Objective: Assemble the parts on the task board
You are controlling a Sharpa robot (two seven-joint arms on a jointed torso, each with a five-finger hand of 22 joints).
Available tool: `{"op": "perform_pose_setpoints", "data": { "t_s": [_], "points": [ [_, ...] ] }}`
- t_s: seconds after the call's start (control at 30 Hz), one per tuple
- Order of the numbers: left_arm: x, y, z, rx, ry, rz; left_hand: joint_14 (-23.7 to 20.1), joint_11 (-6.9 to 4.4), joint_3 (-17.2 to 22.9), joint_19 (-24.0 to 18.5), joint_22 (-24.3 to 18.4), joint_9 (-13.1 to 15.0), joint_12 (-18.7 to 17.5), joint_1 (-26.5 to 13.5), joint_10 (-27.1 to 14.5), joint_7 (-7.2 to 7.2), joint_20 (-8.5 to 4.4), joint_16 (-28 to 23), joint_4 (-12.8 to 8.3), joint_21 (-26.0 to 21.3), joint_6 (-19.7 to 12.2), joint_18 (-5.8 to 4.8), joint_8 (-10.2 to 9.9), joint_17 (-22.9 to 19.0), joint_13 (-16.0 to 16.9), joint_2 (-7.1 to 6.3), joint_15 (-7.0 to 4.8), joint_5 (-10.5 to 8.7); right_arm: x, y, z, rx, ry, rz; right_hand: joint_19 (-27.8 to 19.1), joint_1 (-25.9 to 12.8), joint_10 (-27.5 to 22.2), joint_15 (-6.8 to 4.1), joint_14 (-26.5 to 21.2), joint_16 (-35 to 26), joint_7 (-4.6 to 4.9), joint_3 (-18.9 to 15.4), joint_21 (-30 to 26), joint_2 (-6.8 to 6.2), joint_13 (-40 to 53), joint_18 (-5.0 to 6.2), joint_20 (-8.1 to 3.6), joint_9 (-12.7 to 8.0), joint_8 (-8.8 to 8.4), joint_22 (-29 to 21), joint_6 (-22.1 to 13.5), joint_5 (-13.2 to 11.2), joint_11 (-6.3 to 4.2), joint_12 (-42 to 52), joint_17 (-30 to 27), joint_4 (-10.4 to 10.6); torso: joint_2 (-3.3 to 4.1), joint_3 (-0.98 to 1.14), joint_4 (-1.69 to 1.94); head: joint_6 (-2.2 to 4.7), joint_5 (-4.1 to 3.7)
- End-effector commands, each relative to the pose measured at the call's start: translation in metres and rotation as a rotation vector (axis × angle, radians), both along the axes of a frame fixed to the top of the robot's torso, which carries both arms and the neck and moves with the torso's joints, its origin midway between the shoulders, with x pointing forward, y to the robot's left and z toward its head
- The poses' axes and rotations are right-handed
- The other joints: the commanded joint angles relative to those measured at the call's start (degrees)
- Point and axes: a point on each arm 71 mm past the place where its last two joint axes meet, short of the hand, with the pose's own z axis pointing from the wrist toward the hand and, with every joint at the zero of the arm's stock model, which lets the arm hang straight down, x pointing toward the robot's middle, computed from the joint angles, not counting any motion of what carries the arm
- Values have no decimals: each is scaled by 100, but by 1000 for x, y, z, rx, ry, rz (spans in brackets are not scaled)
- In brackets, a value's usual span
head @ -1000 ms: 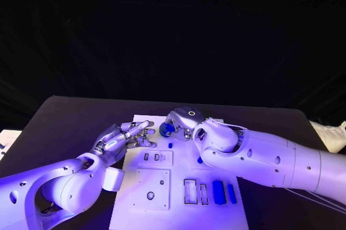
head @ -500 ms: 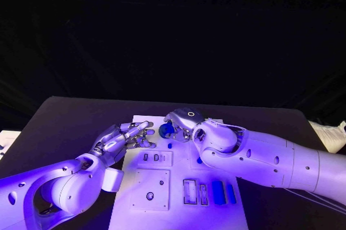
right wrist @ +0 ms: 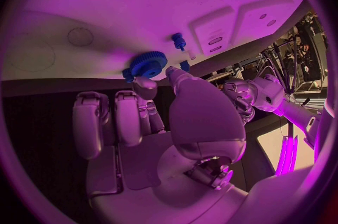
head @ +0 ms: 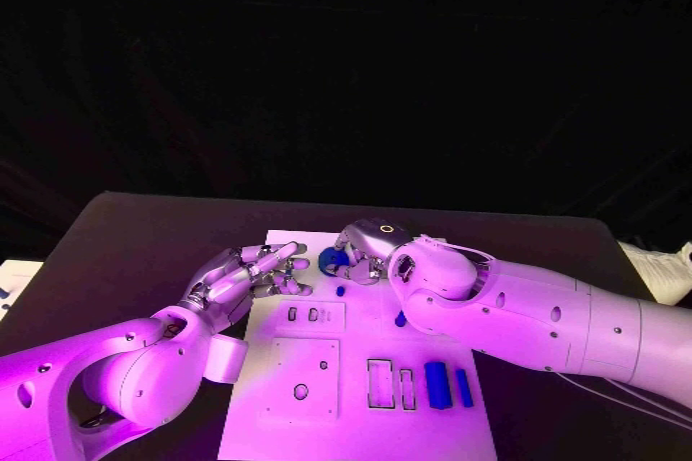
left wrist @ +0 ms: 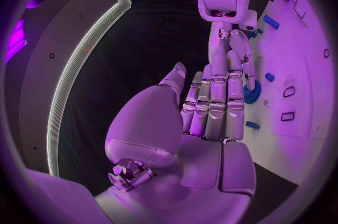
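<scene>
At board's far end, right hand (head: 361, 253) pinches blue gear (right wrist: 146, 63).

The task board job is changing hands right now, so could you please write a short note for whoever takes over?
Right hand: over the far end of the task board, fingertips on the blue gear; whether it truly grips it I cannot tell.
Left hand: empty, fingers apart, at the board's far left edge.
Parts: two long blue parts near the right edge, beside open rectangular slots; a small blue peg near the gear; other small parts mid-board.
Done: nothing is clearly seated.
Left: place the gear, then fit the loose parts.
</scene>
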Motion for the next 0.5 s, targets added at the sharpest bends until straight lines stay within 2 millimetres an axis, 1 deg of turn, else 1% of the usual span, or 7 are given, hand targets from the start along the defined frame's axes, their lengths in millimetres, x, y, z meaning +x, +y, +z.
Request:
{"op": "perform_pose_setpoints", "data": {
  "t_s": [0.03, 0.3, 0.5],
  "points": [
    [-1, -2, 1, -12, -5, -17, -37, -6, 5, -24, 5, 3, -29, 17, -35, 15, -2, 24, -21, -33, -32, 51, -27, 5, 5, 56, 14, 19, 1, -1, -4, 9, 65, -16, 16, -59, 31, 53, 284, 32, 5, -9, 8, 7, 8, -73, 12, 0, 0, 220, 26, 21, 10, 23, 11, 11, 2, -3, 2, -3, -3],
    [-1, -1, 2, -11, -5, -16, -41, -3, 4, -26, 6, 2, -33, 16, -41, 19, -1, 25, -24, -33, -39, 51, -32, 8, 5, 51, 16, 18, 3, -2, -5, 2, 67, -33, 12, 38, 6, 69, 286, 45, 30, 32, 7, -130, 39, -72, 25, -18, -28, 218, -32, -24, 29, 48, 36, -32, 1, -4, 3, -3, -6],
    [-1, -1, 2, -11, -5, -14, -41, -3, 4, -26, 6, 2, -33, 16, -41, 19, -1, 25, -24, -33, -39, 51, -32, 8, 5, 51, 16, 18, 3, -2, -6, -5, 74, -33, 14, 119, 0, 72, 289, 57, 31, 56, 8, -188, 55, -73, 29, -22, -29, 222, -46, -60, 31, 61, 57, -43, -2, 0, -1, 1, -4]
  ]
}}
